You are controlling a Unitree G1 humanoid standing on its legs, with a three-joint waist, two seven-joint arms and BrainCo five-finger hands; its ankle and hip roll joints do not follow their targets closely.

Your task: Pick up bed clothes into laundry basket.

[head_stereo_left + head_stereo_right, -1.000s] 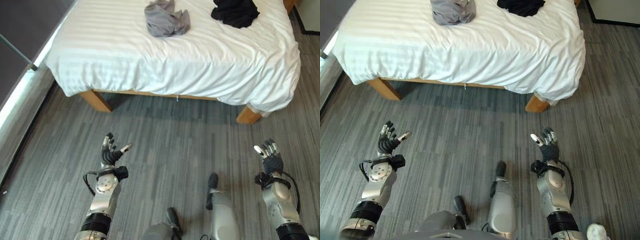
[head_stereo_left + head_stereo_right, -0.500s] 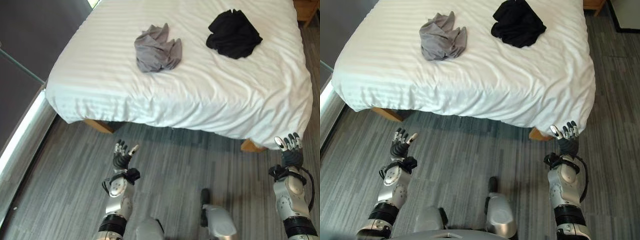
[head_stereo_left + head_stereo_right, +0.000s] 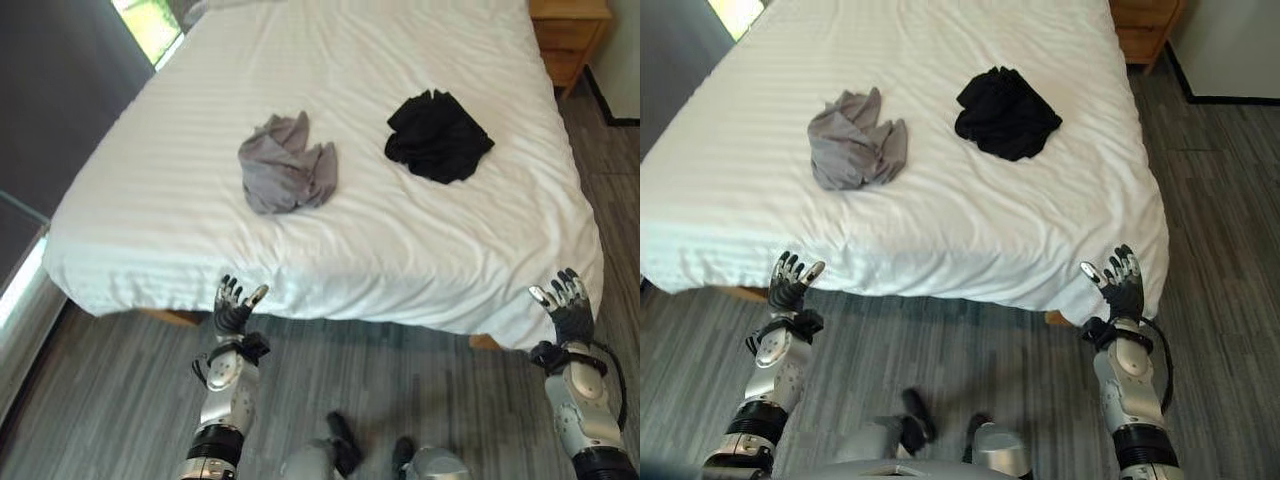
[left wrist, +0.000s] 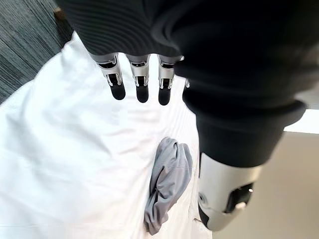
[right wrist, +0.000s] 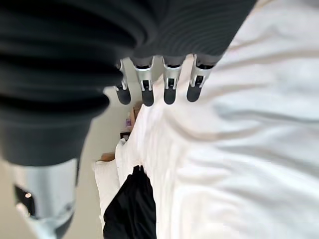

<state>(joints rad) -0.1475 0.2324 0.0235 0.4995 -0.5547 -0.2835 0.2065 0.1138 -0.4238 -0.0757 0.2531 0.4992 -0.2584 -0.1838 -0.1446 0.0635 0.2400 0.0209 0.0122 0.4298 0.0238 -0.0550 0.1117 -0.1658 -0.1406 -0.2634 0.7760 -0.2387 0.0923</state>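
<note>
A crumpled grey garment (image 3: 285, 174) lies on the white bed (image 3: 180, 230), left of the middle. A black garment (image 3: 437, 148) lies bunched to its right, nearer the far side. My left hand (image 3: 233, 311) is held up at the bed's near edge, below the grey garment (image 4: 167, 189), fingers straight and empty. My right hand (image 3: 570, 309) is raised at the bed's near right corner, open too, holding nothing. The black garment (image 5: 130, 205) shows past the right hand's fingers (image 5: 169, 84).
A wooden nightstand (image 3: 570, 32) stands at the far right of the bed. Grey plank floor (image 3: 100, 400) runs along the near side. A dark wall with a window (image 3: 60, 80) borders the bed's left.
The camera has moved closer to the bed and higher, so both garments sit lower in view. Both hands now reach the bed's near edge, still open.
</note>
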